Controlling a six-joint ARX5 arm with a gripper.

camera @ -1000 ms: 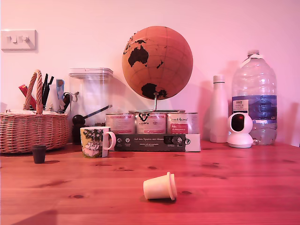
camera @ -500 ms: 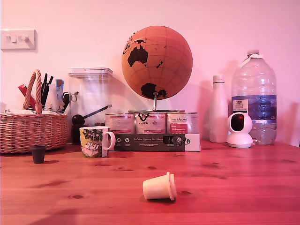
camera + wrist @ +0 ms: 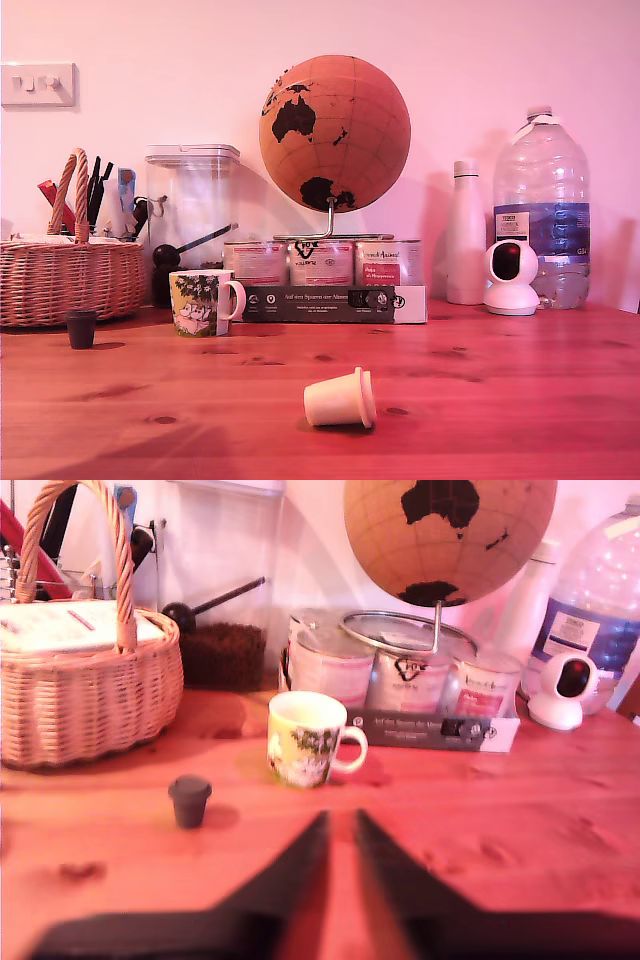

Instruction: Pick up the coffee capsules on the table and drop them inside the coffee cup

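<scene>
Cream-white tapered capsule (image 3: 341,399) lies tipped, near; blackish capsule (image 3: 81,328) upright, exterior view's left; illustrated ceramic mug (image 3: 206,302) apparently unfilled; gripper (image 3: 341,832) nearly closed, empty.

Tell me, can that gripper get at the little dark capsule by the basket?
Probably yes. The dark capsule stands upright on bare table, apart from the wicker basket and the mug; nothing lies between it and the gripper.

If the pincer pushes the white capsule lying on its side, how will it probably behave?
The cream-white capsule lies on its side on the bare wooden table, so it would probably roll. Because it tapers, it would likely curve rather than roll straight. It looks small and thin-walled, so probably light and easily knocked away.
</scene>
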